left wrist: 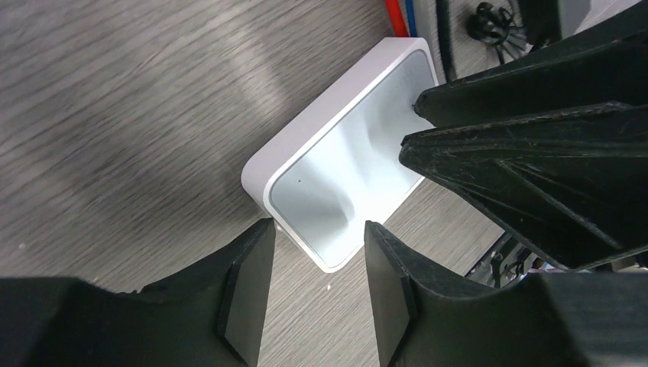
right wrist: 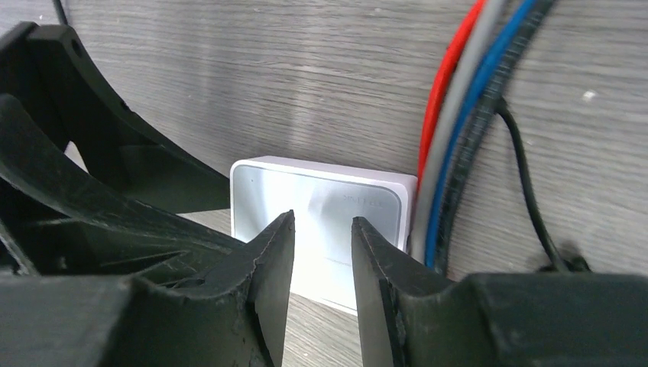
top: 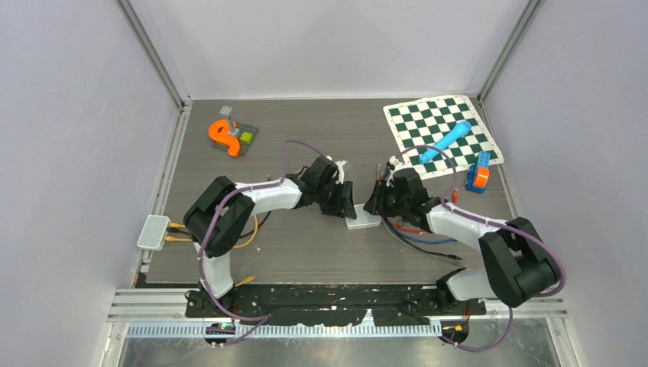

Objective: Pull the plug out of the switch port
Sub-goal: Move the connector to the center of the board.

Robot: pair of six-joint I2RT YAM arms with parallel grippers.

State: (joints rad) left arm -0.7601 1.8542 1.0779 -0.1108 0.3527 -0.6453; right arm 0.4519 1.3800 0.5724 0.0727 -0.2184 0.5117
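Note:
The white switch [top: 362, 222] lies flat mid-table between my two grippers. It shows in the left wrist view [left wrist: 344, 164] and the right wrist view [right wrist: 325, 195]. Red [right wrist: 442, 115], grey and blue [right wrist: 477, 107] cables and a black one run into its right side; the plugs themselves are hidden at that edge. My left gripper [top: 341, 208] [left wrist: 317, 256] is open and empty just over the switch's left end. My right gripper [top: 380, 203] [right wrist: 322, 237] is open with a narrow gap, empty, over the switch near its cable side.
The cables [top: 419, 233] trail right of the switch under the right arm. A second pale box [top: 153, 232] with yellow leads sits at the left edge. An orange toy [top: 224, 136] is at the back left. A checkered mat [top: 442, 136] with a blue marker [top: 445, 142] and a blue-orange block [top: 479, 173] are at the back right.

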